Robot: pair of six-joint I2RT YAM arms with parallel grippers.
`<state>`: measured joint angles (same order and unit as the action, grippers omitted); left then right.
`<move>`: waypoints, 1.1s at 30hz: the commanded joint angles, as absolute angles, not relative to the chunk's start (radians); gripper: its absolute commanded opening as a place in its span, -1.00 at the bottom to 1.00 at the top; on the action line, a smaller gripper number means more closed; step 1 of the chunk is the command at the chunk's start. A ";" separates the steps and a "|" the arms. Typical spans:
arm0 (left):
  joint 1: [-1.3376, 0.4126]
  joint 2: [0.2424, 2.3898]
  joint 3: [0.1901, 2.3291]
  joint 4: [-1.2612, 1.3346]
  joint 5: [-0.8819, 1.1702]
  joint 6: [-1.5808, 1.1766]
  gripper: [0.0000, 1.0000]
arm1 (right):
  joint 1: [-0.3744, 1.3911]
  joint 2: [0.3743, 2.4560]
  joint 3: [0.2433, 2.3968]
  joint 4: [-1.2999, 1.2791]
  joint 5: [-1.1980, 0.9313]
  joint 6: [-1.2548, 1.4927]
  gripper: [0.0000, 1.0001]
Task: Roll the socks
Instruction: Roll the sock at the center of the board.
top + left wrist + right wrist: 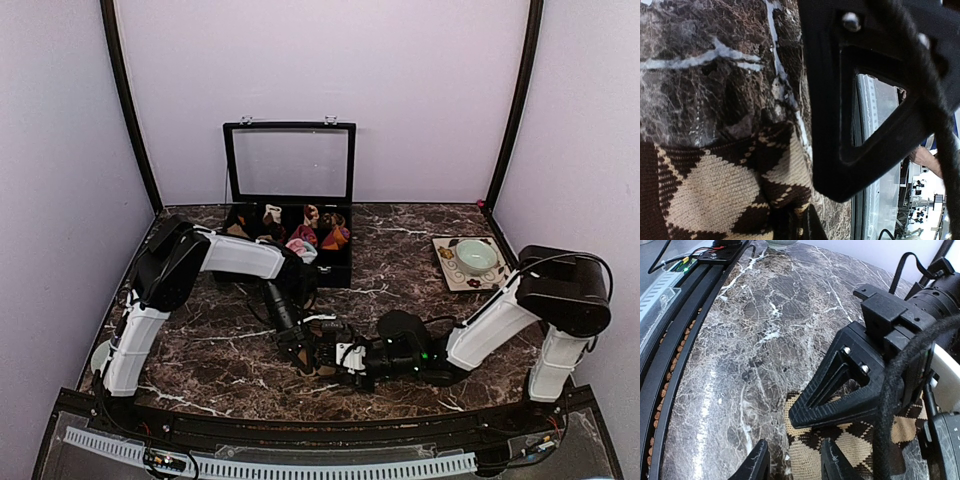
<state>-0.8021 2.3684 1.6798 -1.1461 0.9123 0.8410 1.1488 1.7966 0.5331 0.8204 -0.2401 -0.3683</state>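
Progress looks slight: brown-and-beige diamond-knit sock (865, 436) lies mostly flat on the dark marble table (765, 315) toward its near edge, left pincer (799, 415) pressed together on a puckered fold, right pincer (795, 465) half spread about its edge, no roll formed yet.

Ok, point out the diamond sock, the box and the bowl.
diamond sock (715, 185): left wrist view, beige diamond.
box (337, 272): top view, front wall.
bowl (476, 256): top view, its centre.
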 commanded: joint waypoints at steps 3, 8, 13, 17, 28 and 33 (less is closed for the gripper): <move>-0.805 2.425 1.640 -1.112 0.721 0.839 -1.00 | 1.128 1.839 0.580 0.770 -0.318 -0.421 -0.36; -0.804 2.423 1.642 -1.116 0.723 0.844 -0.98 | 1.125 1.867 0.574 0.755 -0.290 -0.405 -0.38; -0.804 2.410 1.632 -1.124 0.725 0.859 -0.94 | 1.116 1.903 0.574 0.765 -0.240 -0.381 -0.41; -0.804 2.408 1.628 -1.135 0.728 0.874 -0.91 | 1.111 1.927 0.578 0.764 -0.196 -0.358 -0.45; -0.791 2.082 1.418 -0.824 0.629 0.728 0.98 | 1.087 1.918 0.579 0.597 -0.267 -0.285 -1.00; -0.767 1.862 1.271 -0.649 0.455 0.653 0.98 | 1.088 1.927 0.569 0.579 -0.307 -0.195 -1.00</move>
